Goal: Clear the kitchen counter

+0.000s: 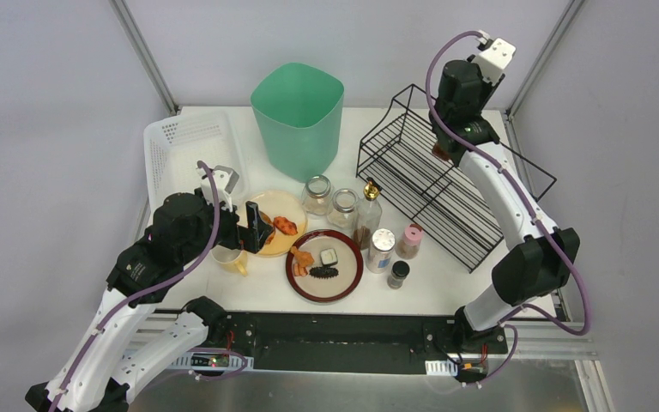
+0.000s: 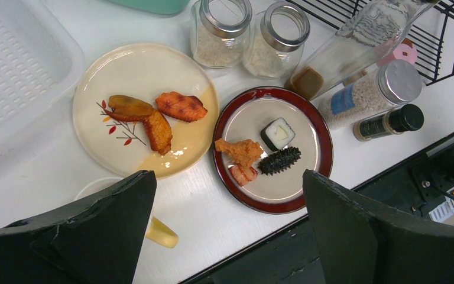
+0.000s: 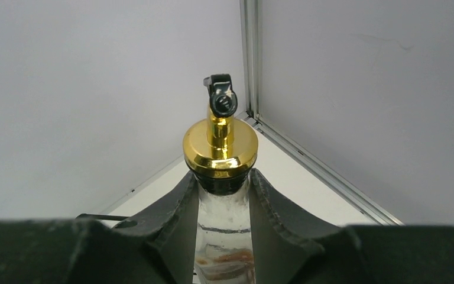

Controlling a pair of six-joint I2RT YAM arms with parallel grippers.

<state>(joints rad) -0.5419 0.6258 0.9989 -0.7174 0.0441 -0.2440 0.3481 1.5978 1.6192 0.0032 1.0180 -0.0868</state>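
Note:
The white kitchen counter (image 1: 433, 290) holds a cream plate (image 1: 262, 209) with fried chicken pieces (image 2: 153, 115) and a red-rimmed plate (image 1: 295, 276) with sushi and fried bits (image 2: 260, 151). Beside them stand two glass jars (image 1: 329, 199), a gold-capped bottle (image 1: 366, 213), a silver-lidded shaker (image 1: 382, 249), a pink-lidded shaker (image 1: 410, 240) and a black-capped bottle (image 1: 398, 273). My left gripper (image 1: 253, 227) is open and empty, hovering above the cream plate's near edge and a yellow mug (image 2: 162, 232). My right gripper (image 3: 223, 201) is shut on another gold-capped glass bottle (image 3: 220, 145), held upright over the black wire rack (image 1: 446, 184).
A green bin (image 1: 299, 116) stands at the back centre. A white perforated basket (image 1: 184, 146) sits at the back left, behind my left arm. The wire rack fills the right side. Frame posts and grey walls close in the back corners.

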